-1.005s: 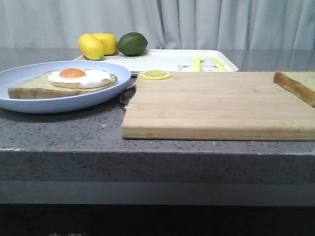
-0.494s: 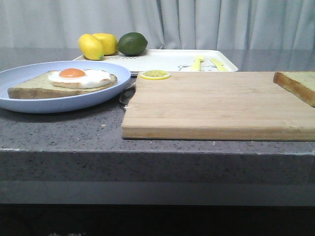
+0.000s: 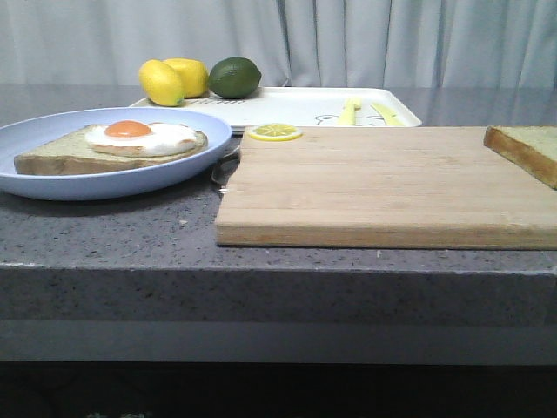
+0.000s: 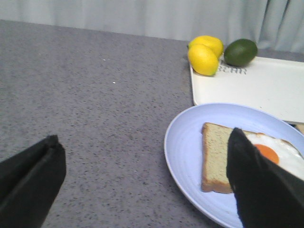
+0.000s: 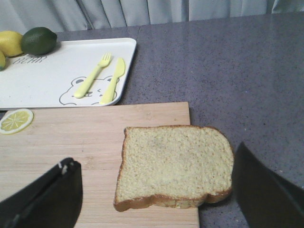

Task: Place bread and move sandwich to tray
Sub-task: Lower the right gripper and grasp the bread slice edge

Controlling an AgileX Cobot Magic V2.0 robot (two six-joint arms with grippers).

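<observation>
The plain bread (image 5: 173, 164) lies on the right end of the wooden cutting board (image 5: 71, 142), overhanging its edge; it also shows at the right edge of the front view (image 3: 526, 148). My right gripper (image 5: 156, 190) is open above it, fingers wide on either side. The sandwich (image 3: 113, 144), bread with a fried egg, sits on the pale blue plate (image 3: 52, 178); the left wrist view shows it too (image 4: 223, 156). My left gripper (image 4: 142, 180) is open and empty over the counter beside the plate (image 4: 190, 152). The white tray (image 3: 296, 104) stands behind the board.
Two lemons (image 3: 170, 80) and an avocado (image 3: 234, 77) sit at the tray's back left corner. A yellow fork (image 5: 92, 76) and knife (image 5: 113, 80) lie in the tray (image 5: 47, 76). A lemon slice (image 3: 274, 131) rests at the board's back left corner.
</observation>
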